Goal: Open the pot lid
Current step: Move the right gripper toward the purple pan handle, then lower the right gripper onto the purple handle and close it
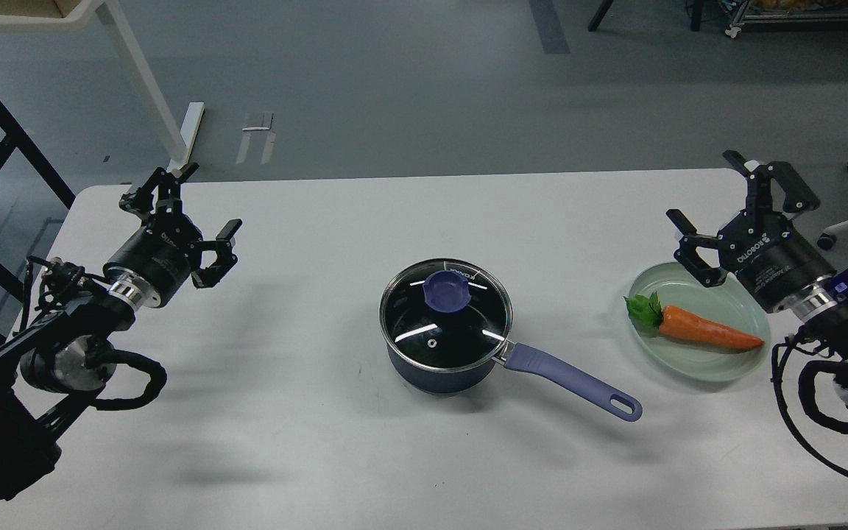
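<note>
Blue pot (435,368), purple knob (445,291), orange carrot (707,333), white table (306,442).

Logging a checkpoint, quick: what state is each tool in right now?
Left tool: open, holding nothing.
Right tool: open, holding nothing.
</note>
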`<action>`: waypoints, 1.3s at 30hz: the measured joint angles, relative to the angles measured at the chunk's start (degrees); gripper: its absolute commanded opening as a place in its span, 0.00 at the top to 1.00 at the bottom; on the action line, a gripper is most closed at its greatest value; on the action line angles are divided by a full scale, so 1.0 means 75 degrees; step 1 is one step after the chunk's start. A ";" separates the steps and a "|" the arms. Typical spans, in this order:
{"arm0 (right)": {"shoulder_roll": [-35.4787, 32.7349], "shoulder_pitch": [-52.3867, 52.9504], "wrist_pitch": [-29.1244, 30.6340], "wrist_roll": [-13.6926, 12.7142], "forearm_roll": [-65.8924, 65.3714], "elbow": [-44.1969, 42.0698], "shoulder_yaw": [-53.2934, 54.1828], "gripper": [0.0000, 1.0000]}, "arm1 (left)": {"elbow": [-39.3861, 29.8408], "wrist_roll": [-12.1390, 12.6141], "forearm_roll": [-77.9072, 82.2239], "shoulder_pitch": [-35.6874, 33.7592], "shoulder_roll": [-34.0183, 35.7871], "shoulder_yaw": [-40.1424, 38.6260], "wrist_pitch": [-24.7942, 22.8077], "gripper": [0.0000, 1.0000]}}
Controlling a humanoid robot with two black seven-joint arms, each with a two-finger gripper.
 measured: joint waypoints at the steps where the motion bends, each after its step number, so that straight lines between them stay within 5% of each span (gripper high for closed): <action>1: -0.0170 0.0105 -0.0002 0.0000 -0.0376 0.0208 -0.0002 0.00 | 0.0008 0.0000 0.0000 -0.0041 0.0039 0.0005 -0.0012 0.01; 10: -0.1638 0.1180 -0.0066 0.0002 -0.5042 0.2420 -0.0169 0.00 | -0.0015 -0.0002 0.0098 -0.0414 0.0152 0.0051 0.0012 0.01; 16: -0.2168 0.2536 -0.0053 0.0002 -0.7957 0.3496 -0.1605 0.00 | -0.0038 -0.0011 0.0218 -0.0656 0.0156 0.0061 0.0018 0.01; 25: -0.1591 0.4795 -0.0051 0.0002 -1.1059 0.3581 -0.4675 0.00 | -0.0318 -0.0014 0.0221 -0.0701 0.0209 0.0067 0.0006 0.01; 39: -0.0567 0.4730 -0.0065 -0.0002 -1.2335 0.2504 -0.5586 0.05 | -0.0513 -0.0185 0.0218 -0.0641 0.0163 0.0067 0.0005 0.01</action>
